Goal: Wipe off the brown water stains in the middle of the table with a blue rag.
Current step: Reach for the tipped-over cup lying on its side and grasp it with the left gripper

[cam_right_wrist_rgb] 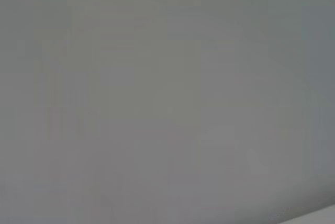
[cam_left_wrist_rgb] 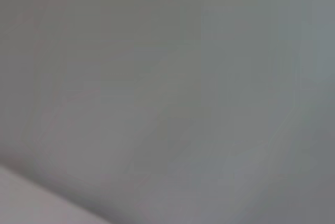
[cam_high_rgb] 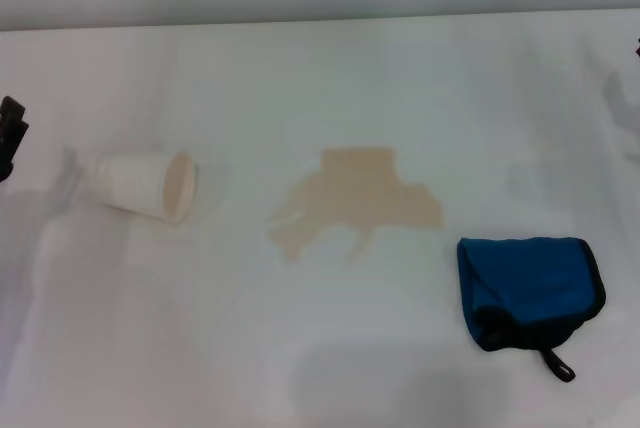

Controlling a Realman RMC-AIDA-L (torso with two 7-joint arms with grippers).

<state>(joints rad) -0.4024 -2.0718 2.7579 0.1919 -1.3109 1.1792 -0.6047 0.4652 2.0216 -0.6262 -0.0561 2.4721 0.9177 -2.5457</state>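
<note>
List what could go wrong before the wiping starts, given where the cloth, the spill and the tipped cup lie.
1. The folded bright-blue rag with black edging lies apart from the pale tan, lobed water stain on the white table; dragging it over could bunch it.
2. The white paper cup lies tipped beside the stain; a wide wipe might knock it rolling.
3. The stain is wider than the rag, so one pass may only smear it.
The left gripper is moving at the table's edge.

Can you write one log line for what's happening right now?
blue rag: untouched, right of brown water stains | cup: tipped over, left | left gripper: moving at edge
</note>
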